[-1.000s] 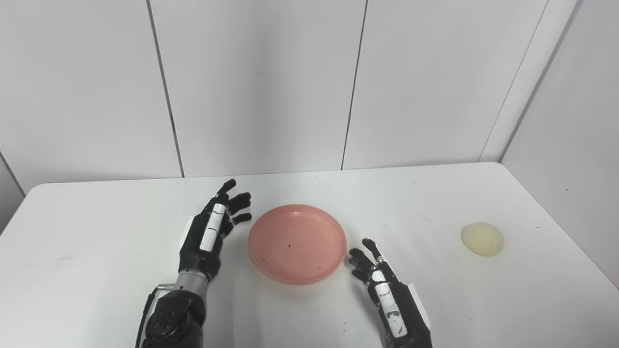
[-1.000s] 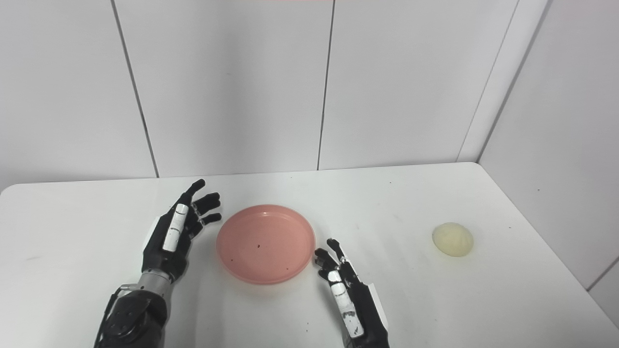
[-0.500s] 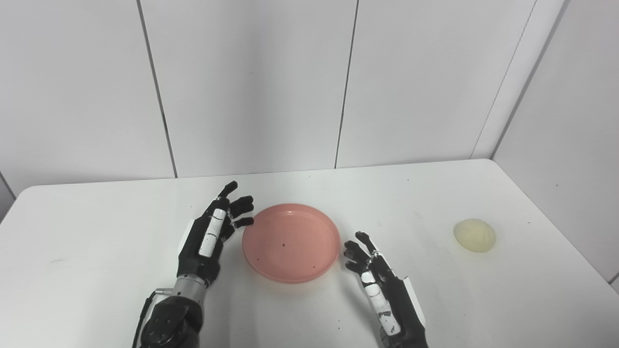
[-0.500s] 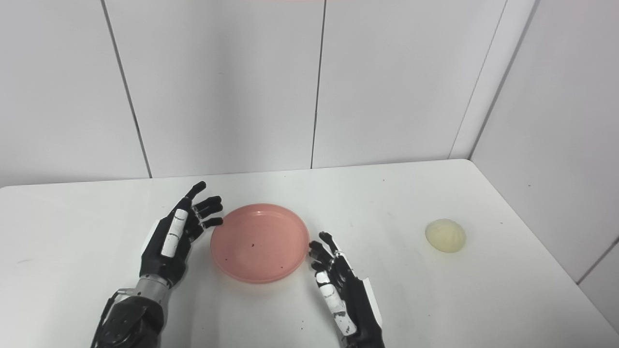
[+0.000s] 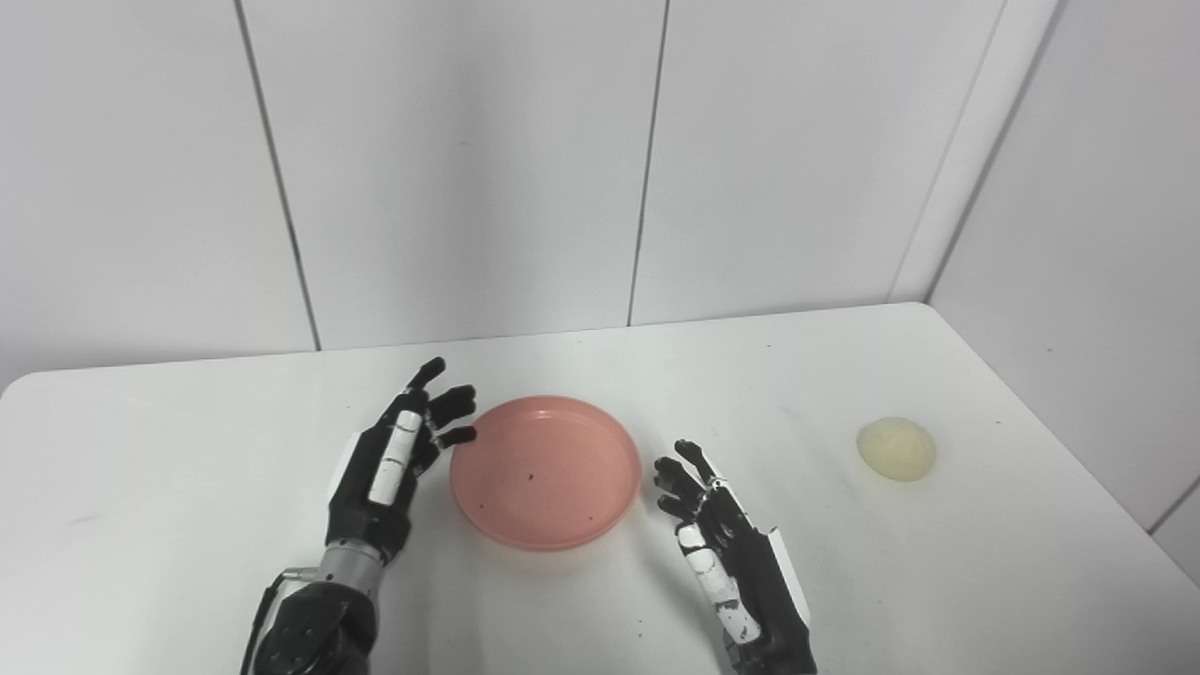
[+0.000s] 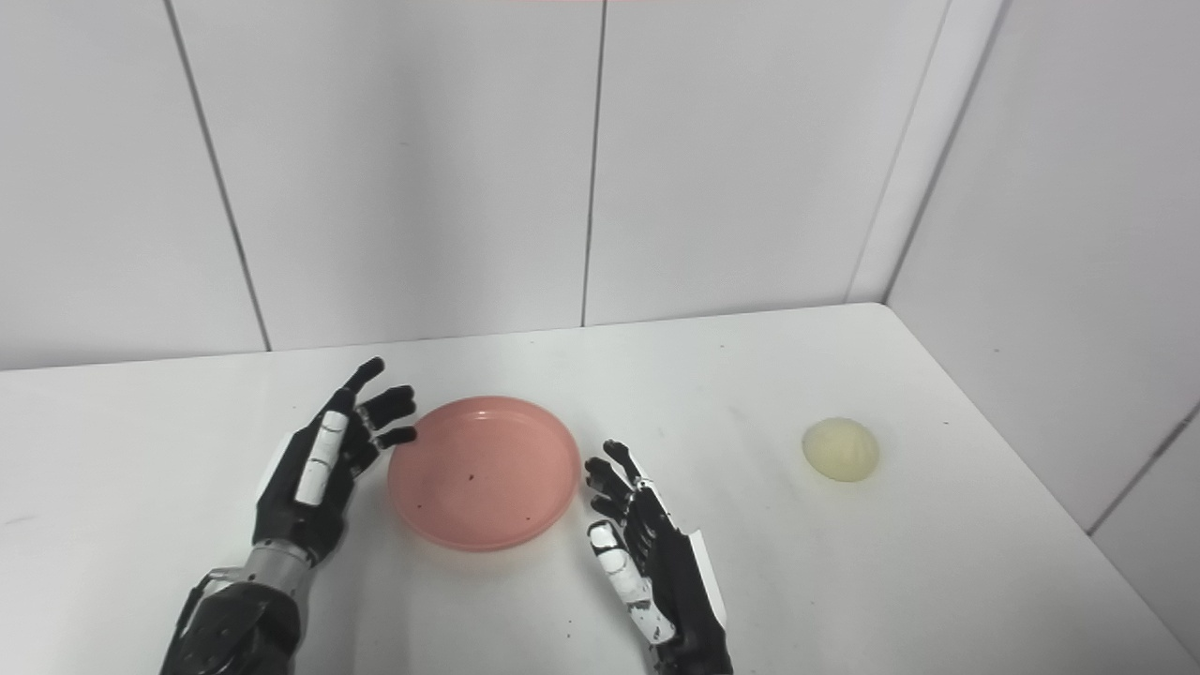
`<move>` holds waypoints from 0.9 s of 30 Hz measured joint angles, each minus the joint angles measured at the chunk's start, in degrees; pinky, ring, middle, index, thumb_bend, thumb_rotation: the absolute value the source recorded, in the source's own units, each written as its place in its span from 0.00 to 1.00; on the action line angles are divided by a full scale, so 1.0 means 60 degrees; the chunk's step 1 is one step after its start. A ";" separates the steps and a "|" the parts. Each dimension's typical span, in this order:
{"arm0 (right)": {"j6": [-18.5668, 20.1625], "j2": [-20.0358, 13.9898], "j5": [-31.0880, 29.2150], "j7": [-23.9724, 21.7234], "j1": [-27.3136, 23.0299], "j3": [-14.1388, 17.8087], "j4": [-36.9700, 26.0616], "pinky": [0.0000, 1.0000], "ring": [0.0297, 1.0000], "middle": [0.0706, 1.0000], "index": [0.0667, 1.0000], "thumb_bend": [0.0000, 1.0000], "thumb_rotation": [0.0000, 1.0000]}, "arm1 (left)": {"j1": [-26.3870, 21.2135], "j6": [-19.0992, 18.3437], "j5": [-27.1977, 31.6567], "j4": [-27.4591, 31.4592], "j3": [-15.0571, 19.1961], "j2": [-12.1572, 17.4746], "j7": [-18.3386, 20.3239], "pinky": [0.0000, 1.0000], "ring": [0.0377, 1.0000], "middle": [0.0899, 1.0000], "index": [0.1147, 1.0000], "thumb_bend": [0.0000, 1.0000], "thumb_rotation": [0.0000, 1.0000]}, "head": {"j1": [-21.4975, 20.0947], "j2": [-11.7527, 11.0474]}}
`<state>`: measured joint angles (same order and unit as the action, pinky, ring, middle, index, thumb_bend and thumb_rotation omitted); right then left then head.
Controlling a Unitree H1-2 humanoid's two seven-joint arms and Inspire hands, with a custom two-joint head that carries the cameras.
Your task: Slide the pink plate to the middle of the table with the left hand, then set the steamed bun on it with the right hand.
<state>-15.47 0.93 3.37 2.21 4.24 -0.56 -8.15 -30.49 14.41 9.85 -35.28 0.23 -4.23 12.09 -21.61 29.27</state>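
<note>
The pink plate (image 5: pixel 553 469) lies empty, right way up, on the white table (image 5: pixel 169 497), near the middle. My left hand (image 5: pixel 389 464) is open at the plate's left rim, palm toward it, with its fingertips (image 5: pixel 466 433) at the rim's edge. My right hand (image 5: pixel 727 553) is open and empty just right of the plate, fingers spread and not touching it. The pale yellow steamed bun (image 5: pixel 897 449) sits on the table far to the right, near the right edge, well away from both hands.
White wall panels stand close behind the table and along its right side (image 5: pixel 1078 281). The table's right edge runs just past the bun. A few dark specks lie on the plate and table.
The whole picture has shifted left, so the camera has turned right. My left hand's fingertips have closed up to the plate's rim. My right hand has edged a little forward.
</note>
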 measured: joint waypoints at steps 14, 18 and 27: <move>0.2102 -0.1030 0.3737 0.0801 -0.0175 0.1666 -0.1625 0.68 0.77 0.83 0.83 0.74 0.56 | -0.0098 0.0063 0.0055 -0.0159 0.0068 0.0019 0.0167 0.70 0.78 0.74 0.86 0.77 0.79 | -0.0030 -0.0352; 0.2914 -0.1698 0.4246 0.0451 -0.0315 0.1863 -0.2309 0.62 0.74 0.81 0.80 0.76 0.56 | -0.0165 0.0120 0.0052 -0.0278 0.0086 0.0026 0.0166 0.70 0.78 0.73 0.86 0.78 0.79 | -0.0074 -0.0484; 0.5072 -0.3376 0.5508 -0.1377 -0.0747 0.1957 -0.3143 0.70 0.82 0.86 0.81 0.79 0.60 | -0.0215 0.0403 0.0046 -0.0398 0.0084 0.0023 0.0173 0.71 0.79 0.73 0.86 0.78 0.78 | -0.0045 -0.0645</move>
<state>14.96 -19.33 36.42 -6.05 -0.25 11.17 -27.01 -31.77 16.83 10.12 -37.67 0.73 -4.10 13.12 -21.89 25.40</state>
